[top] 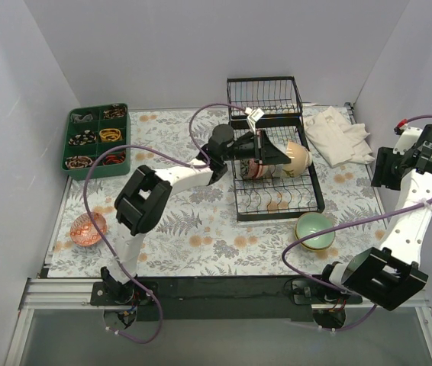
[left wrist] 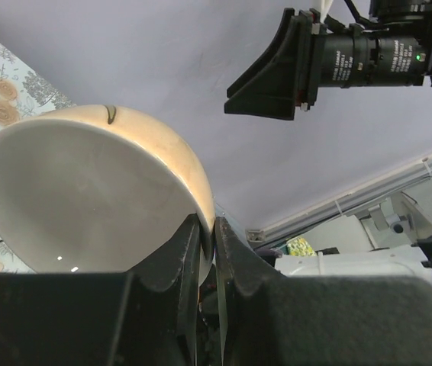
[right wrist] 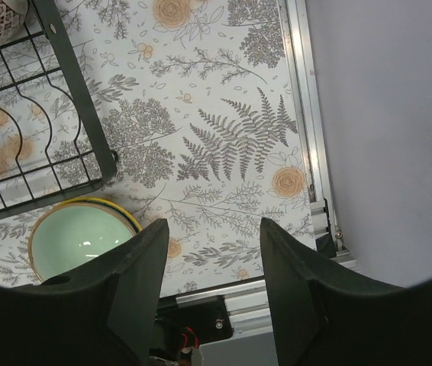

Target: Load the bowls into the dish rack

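Note:
My left gripper (top: 264,149) is shut on the rim of a cream bowl (top: 292,157), held on edge over the black wire dish rack (top: 315,194). In the left wrist view the bowl (left wrist: 86,198) fills the left side and my left gripper (left wrist: 208,232) pinches its rim. More bowls stand in the rack behind it, partly hidden. A pale green bowl (top: 315,229) stacked on another sits in front of the rack, also seen in the right wrist view (right wrist: 78,240). A red-orange bowl (top: 88,228) sits at the near left. My right gripper (right wrist: 212,252) is open and empty, high at the right.
A green compartment tray (top: 98,139) stands at the back left. A white cloth (top: 340,134) lies at the back right beside the rack's taller basket end (top: 264,95). Grey walls close in the table on three sides.

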Available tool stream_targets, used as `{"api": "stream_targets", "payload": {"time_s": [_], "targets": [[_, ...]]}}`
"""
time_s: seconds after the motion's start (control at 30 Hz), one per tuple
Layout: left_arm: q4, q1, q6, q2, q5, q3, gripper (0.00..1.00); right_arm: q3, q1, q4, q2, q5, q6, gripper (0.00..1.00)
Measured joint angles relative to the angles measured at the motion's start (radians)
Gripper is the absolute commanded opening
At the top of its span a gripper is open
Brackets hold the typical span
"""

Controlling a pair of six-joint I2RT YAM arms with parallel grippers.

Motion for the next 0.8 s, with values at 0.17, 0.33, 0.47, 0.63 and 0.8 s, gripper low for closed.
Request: {"api": "stream_targets", "payload": {"time_s": [0.17,0.33,0.47,0.63,0.8], "targets": [[0.05,-0.047,-0.043,0.095,-0.048,0.055,0.0,-0.029,0.0,0.0,-0.01,-0.001,-0.002,0.59],[0.075,-0.089,-0.058,0.164,-0.089,0.096,0.0,-0.063,0.0,0.001,-0.01,-0.003,-0.006,0.59],[0.077,-0.117,-0.057,0.206,-0.124,0.121,0.0,-0.087,0.0,0.002,-0.011,-0.004,-0.008,0.59],[0.072,-0.151,-0.059,0.237,-0.171,0.13,0.0,-0.096,0.0,0.0,-0.011,-0.005,-0.008,0.59],[0.061,-0.176,-0.071,0.288,-0.22,0.171,0.0,-0.096,0.0,0.0,-0.011,-0.005,-0.012,0.59]]}}
